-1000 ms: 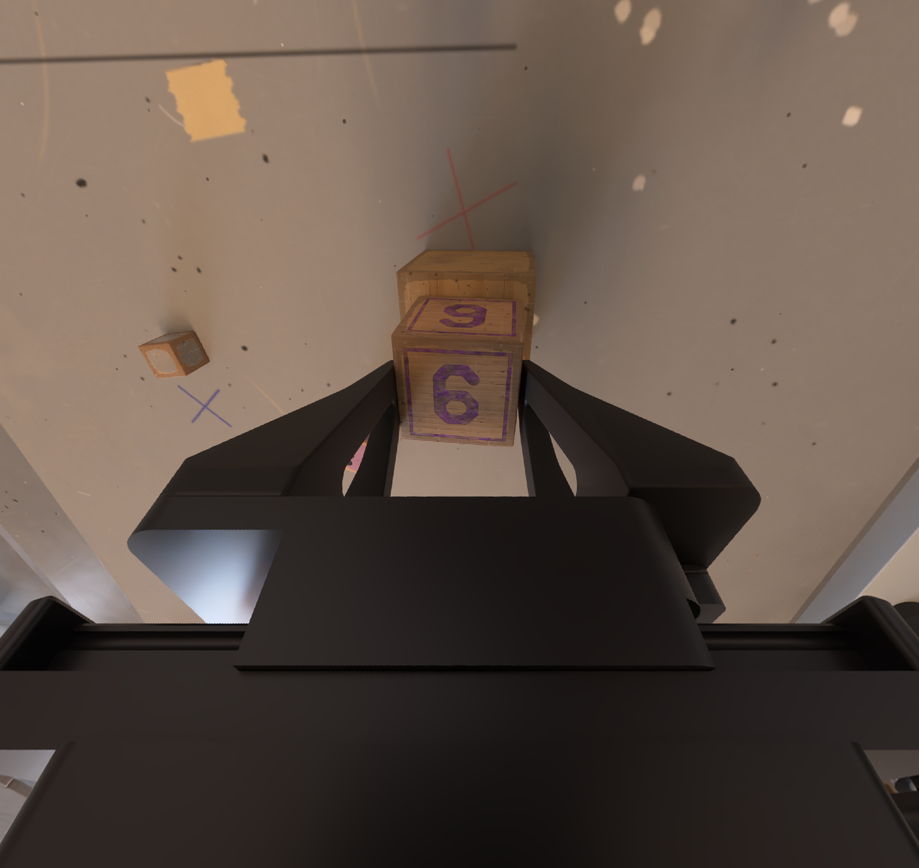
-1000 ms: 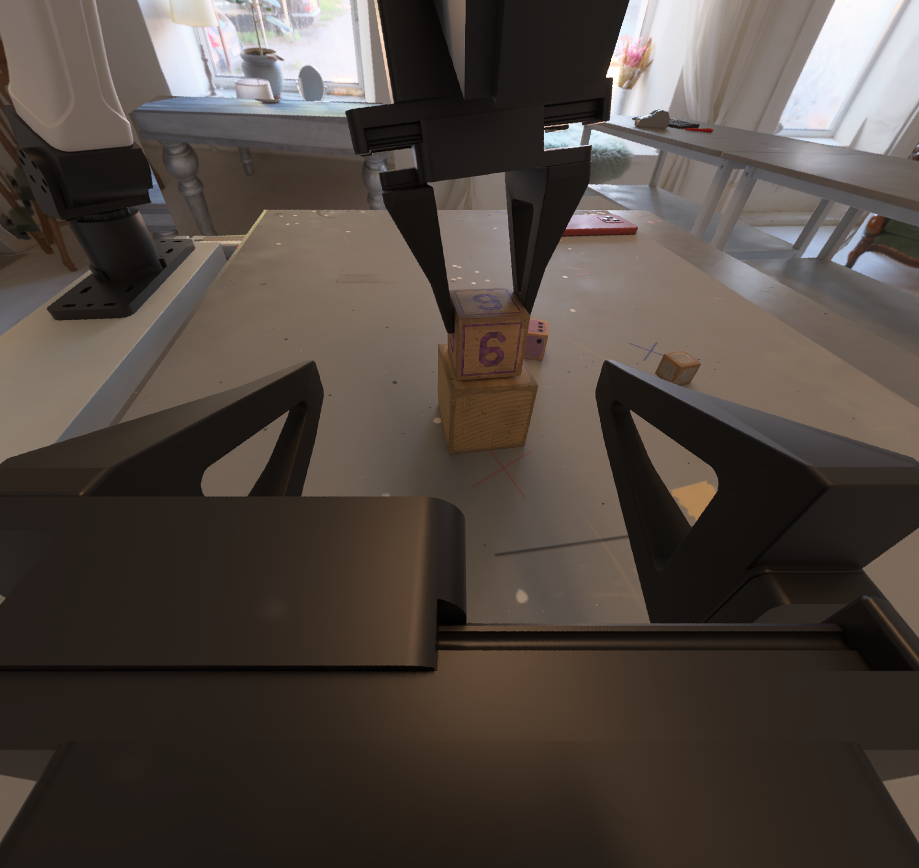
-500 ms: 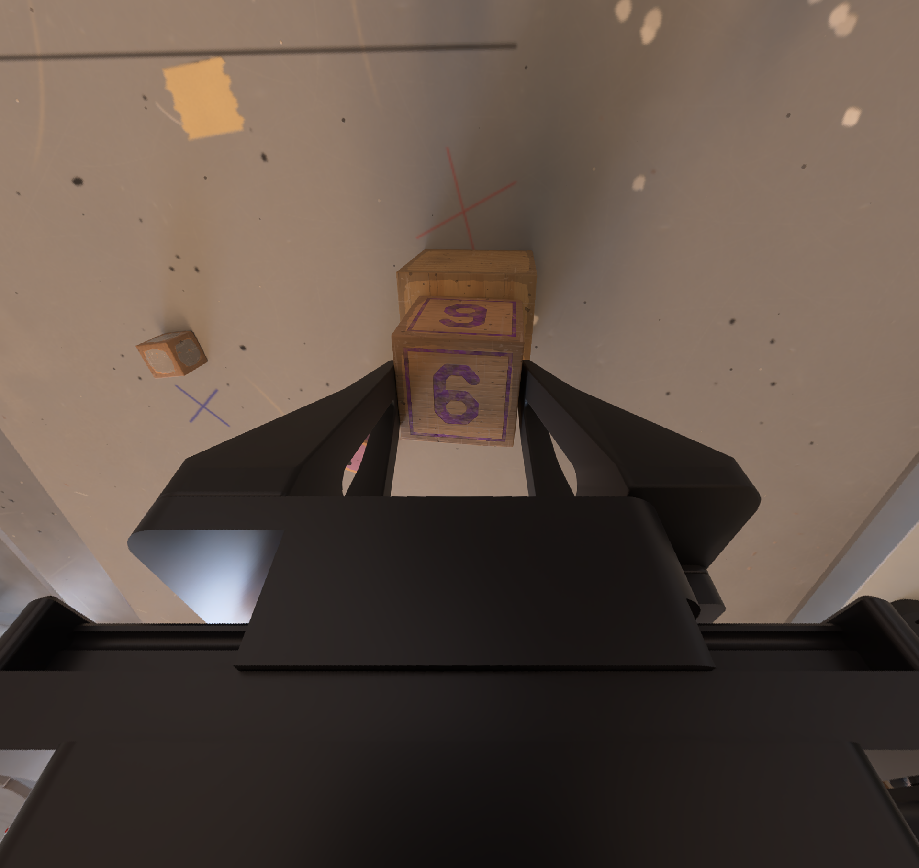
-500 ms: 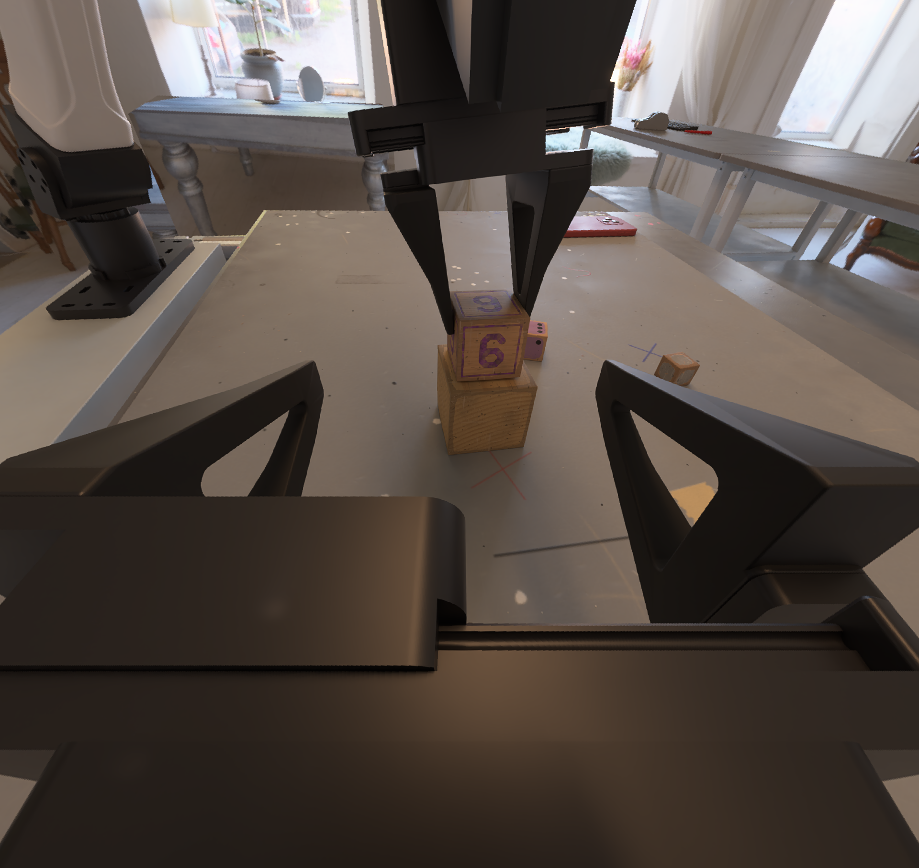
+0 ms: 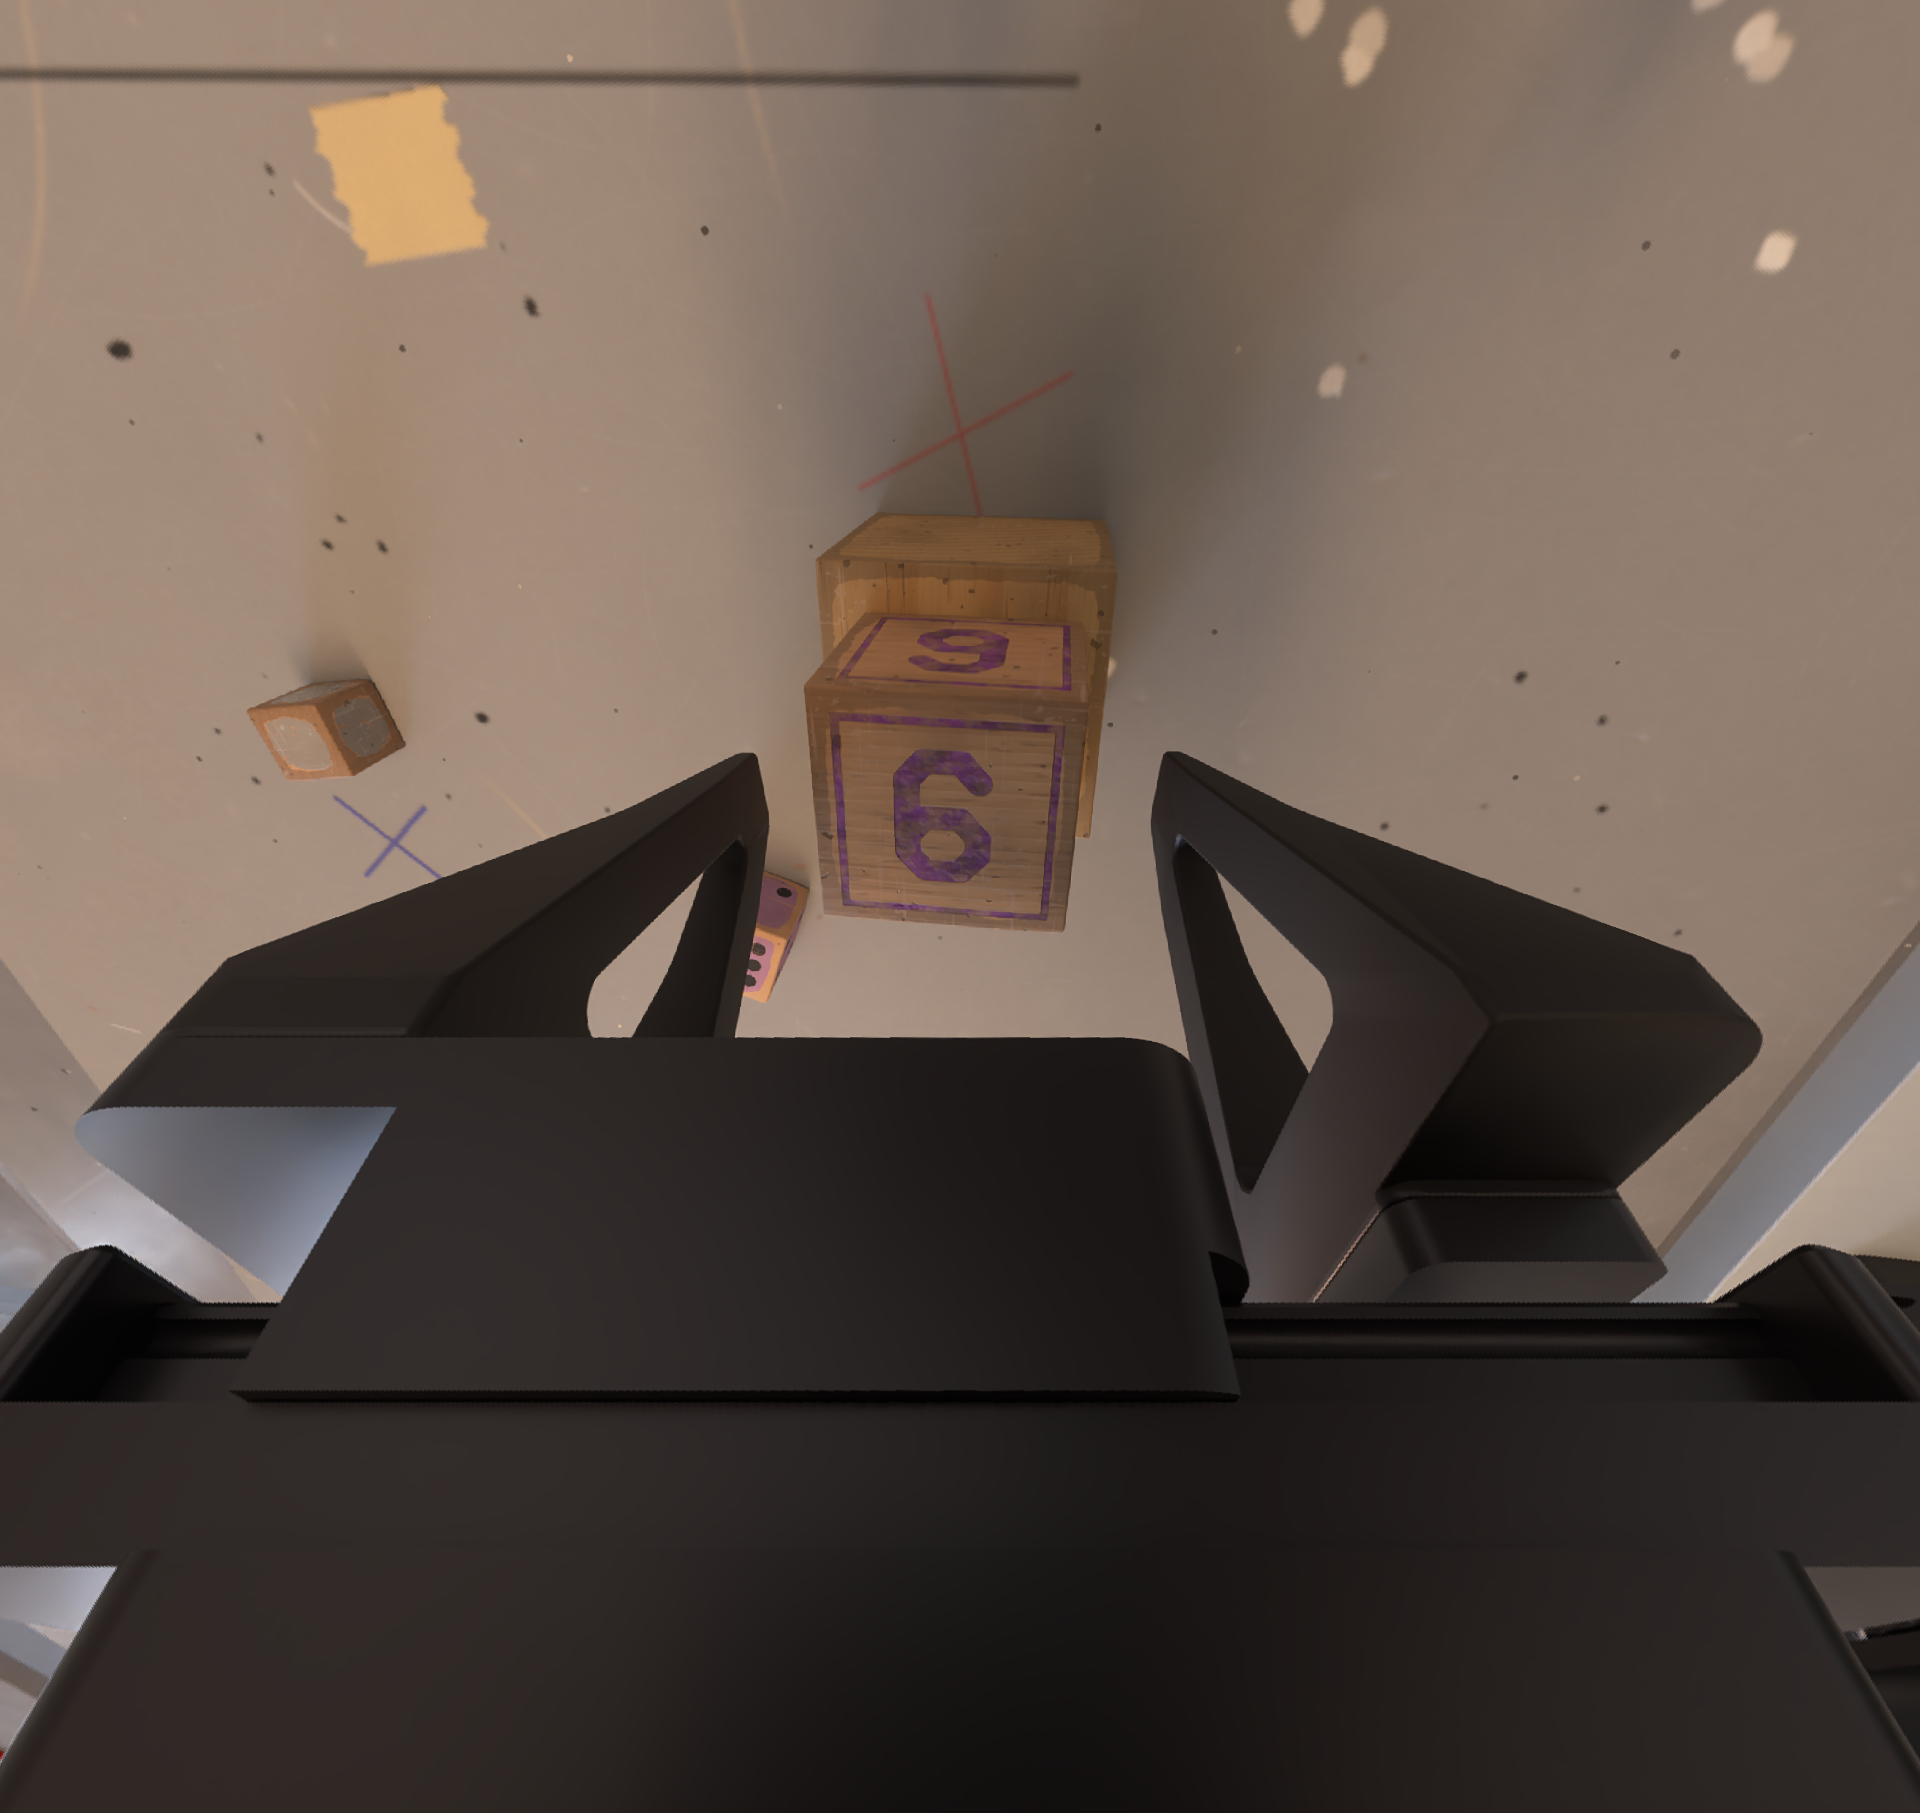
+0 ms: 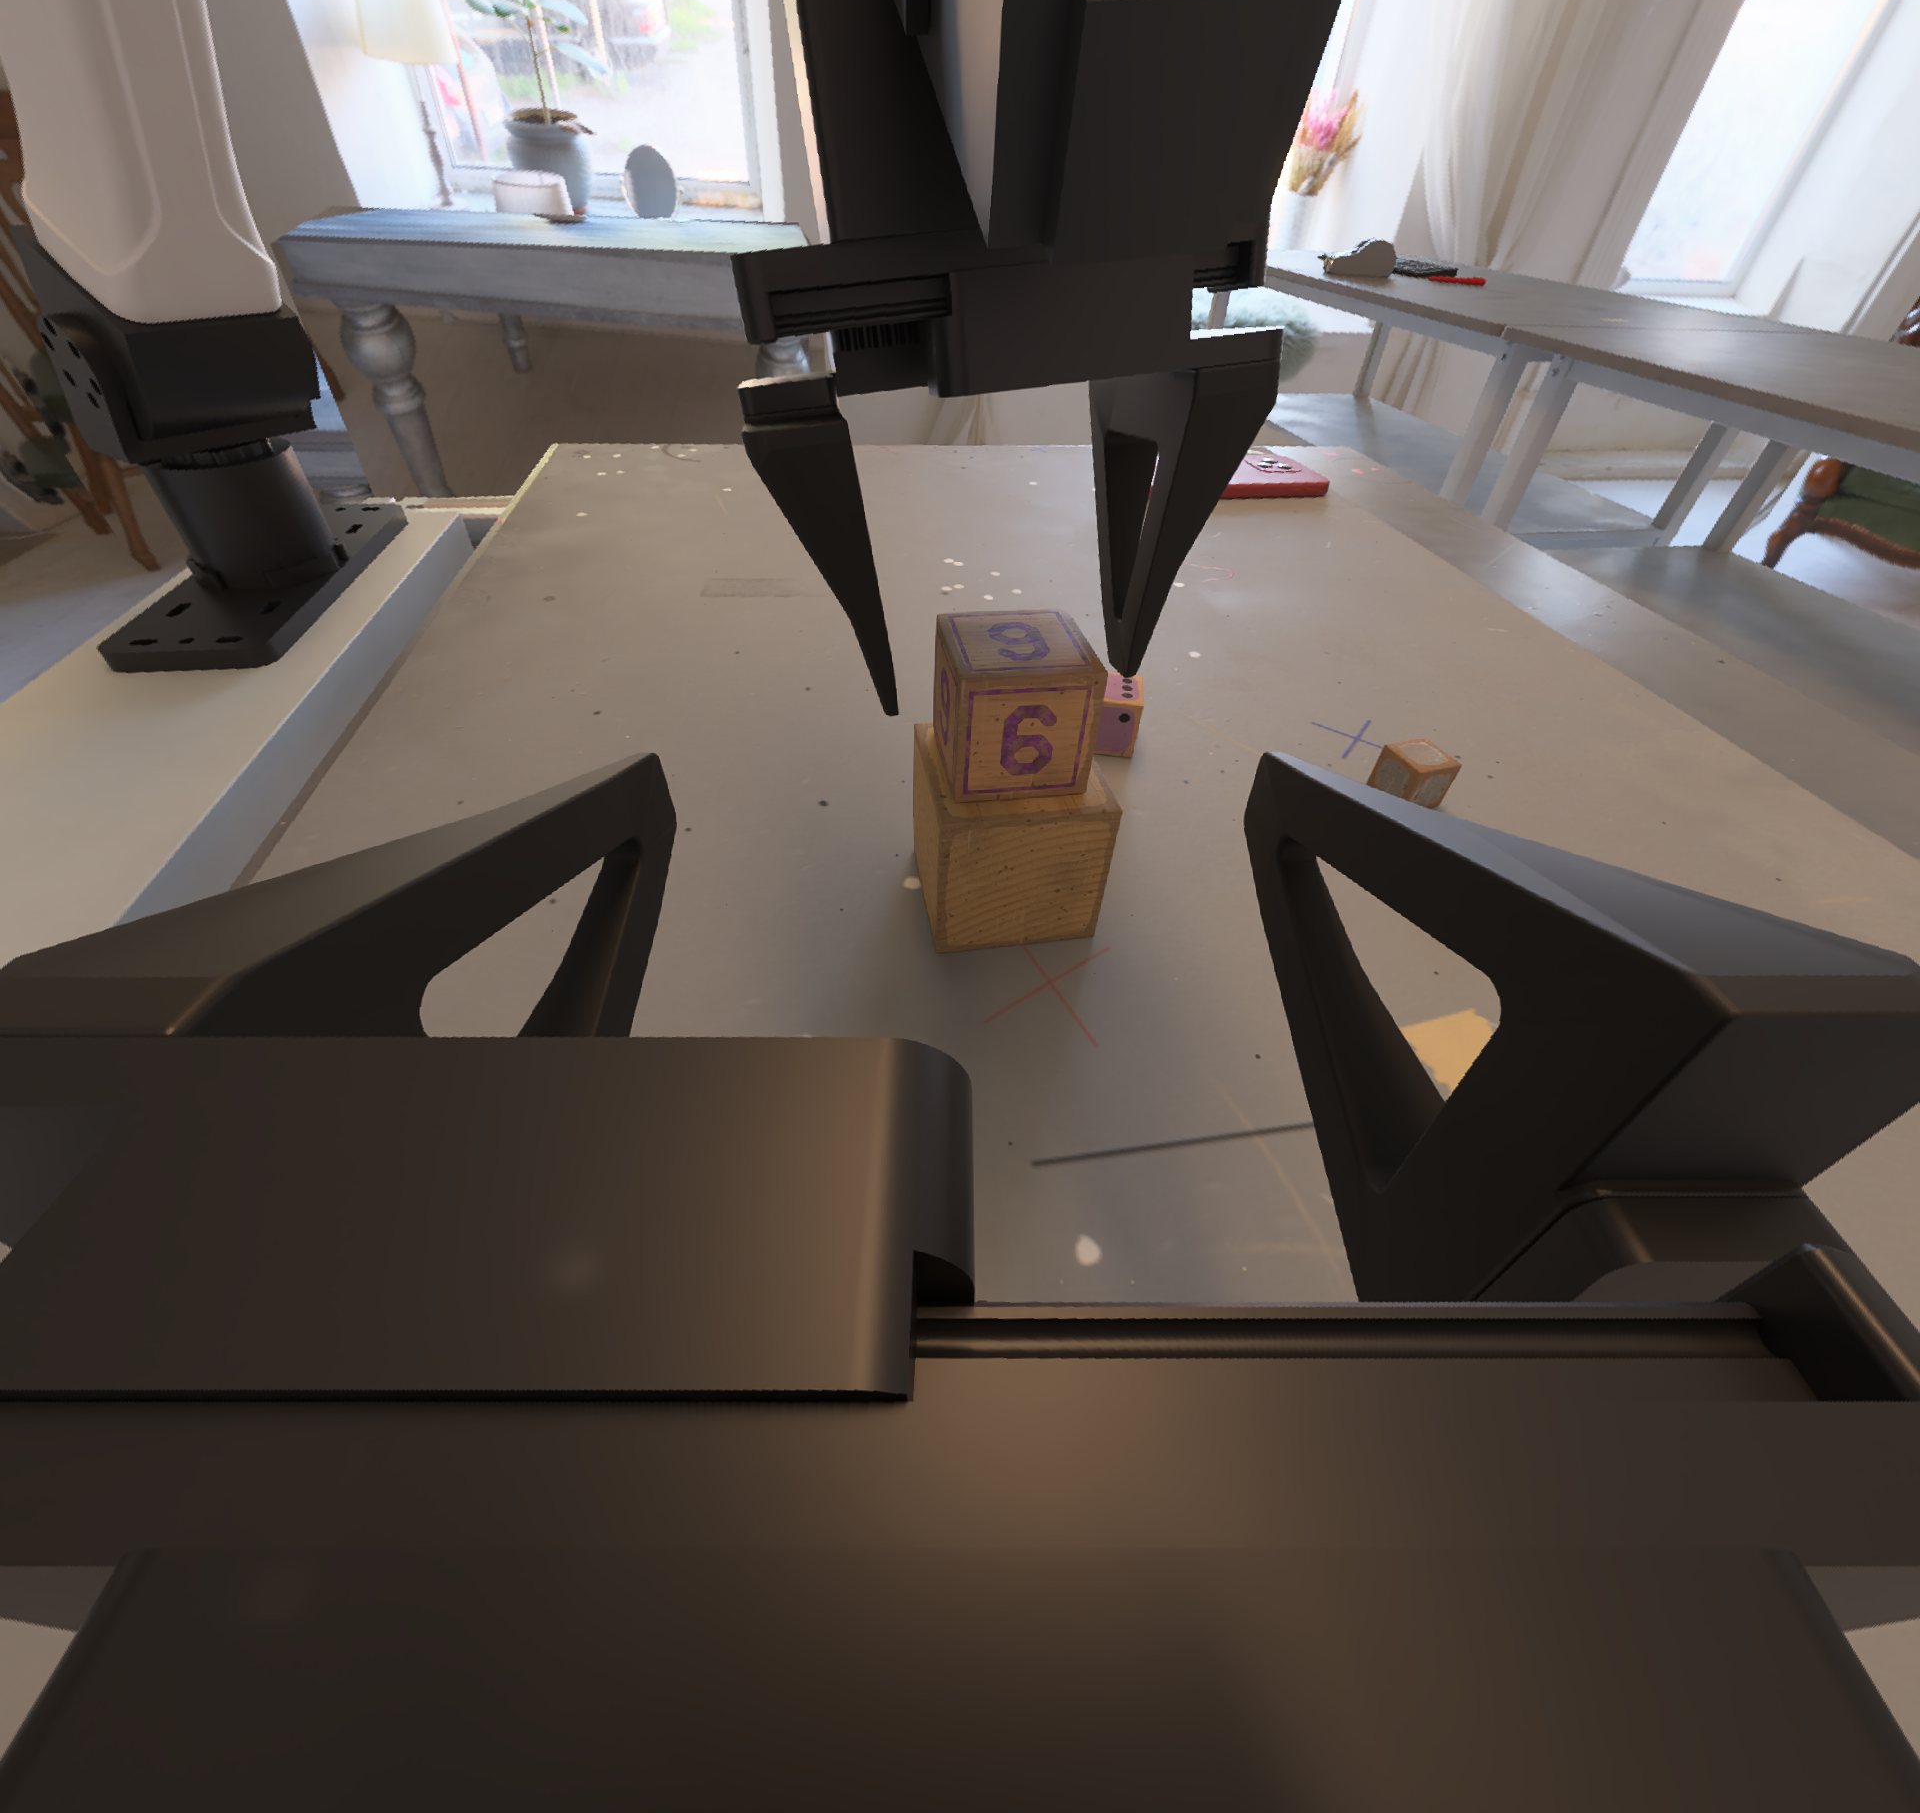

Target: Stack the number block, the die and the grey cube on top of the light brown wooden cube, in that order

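Wooden number block (image 6: 1023, 709) now sits released on the light brown wooden cube (image 6: 1013, 870) mid-table, left gripper (image 5: 956, 776) spread wide and empty, right gripper (image 6: 961, 776) open, idle; die (image 6: 1122, 714) next.

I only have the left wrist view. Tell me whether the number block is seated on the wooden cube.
Observer: From the right wrist view, the number block rests flat on the light brown wooden cube, with no gap beneath it.
Operator: Report the left gripper's height.
Observer: The left gripper has its fingertips flanking the block's upper part, both apart from it.
Operator: Check the right gripper.
Observer: The right gripper is open and empty, facing the stack.
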